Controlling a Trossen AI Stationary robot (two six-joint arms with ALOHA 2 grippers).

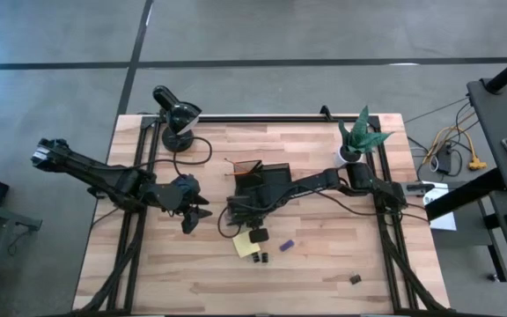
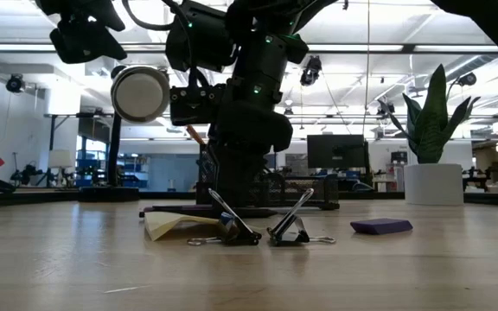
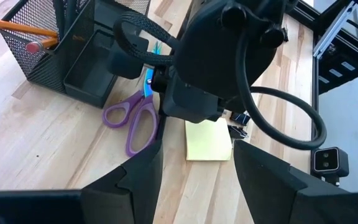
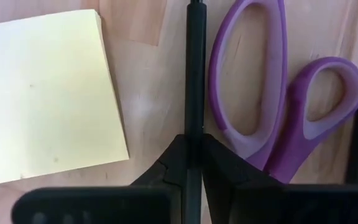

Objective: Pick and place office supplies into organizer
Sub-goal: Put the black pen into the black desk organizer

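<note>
Left gripper (image 1: pixel 194 211) hovers over the tabletop's (image 1: pixel 324 273) left-middle area, jaws apart, nothing between them; its arm reaches in from the left edge.

Black round-headed desk lamp (image 1: pixel 176 114) stands at the far edge, left of middle.

Dark mesh organizer box (image 1: pixel 262 176) sits near the tabletop's middle, an orange pencil (image 3: pixel 17 26) leaning in one compartment.

Right gripper (image 4: pixel 193 158) is low just in front of the organizer, jaws together, clamped on a thin black pen (image 4: pixel 195 74) lying on the wood. Purple-handled scissors (image 4: pixel 278 93) lie just beside the pen on one side, the yellow sticky-note pad (image 4: pixel 48 93) near it on the other.

Two black binder clips (image 2: pixel 262 229) rest near the pad's front edge, a small purple block (image 1: pixel 286 246) just right of them.

Another small black clip (image 1: pixel 356 280) lies well apart, toward the front right corner.

Green potted plant (image 1: pixel 359 136) stands near the far right corner.
</note>
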